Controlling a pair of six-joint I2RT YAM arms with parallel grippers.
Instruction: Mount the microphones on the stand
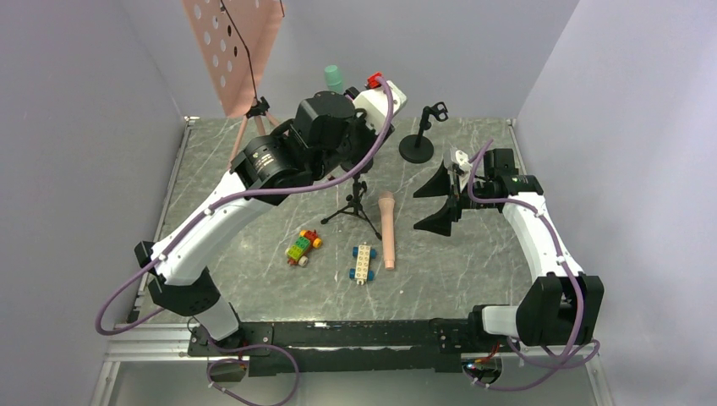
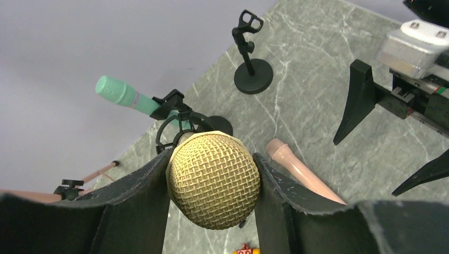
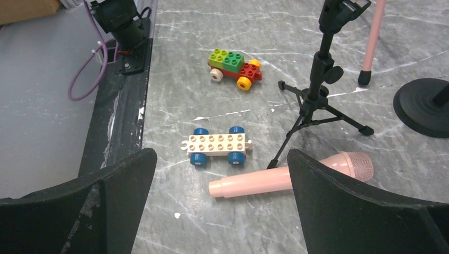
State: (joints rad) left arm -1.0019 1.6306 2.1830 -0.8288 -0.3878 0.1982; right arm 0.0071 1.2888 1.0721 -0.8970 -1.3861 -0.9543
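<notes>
The left hand (image 2: 213,156) pinches the tan-yellow microphone (image 2: 214,185) at its mesh head end, directly above the black ring clip (image 2: 177,123) of the tripod stand (image 1: 355,203). Whether the handle has entered the clip is hidden. The mint green microphone (image 2: 119,94) already sits in a clip at the back. The salmon pink microphone (image 1: 387,228) lies flat on the counter (image 1: 482,271), beside the tripod's feet. The right hand (image 1: 416,211) hovers near it, fingers spread wide, holding nothing. The second microphone seems mid-mounting. The next move likely calls for lining its handle up with the clip and pressing it home.
</notes>
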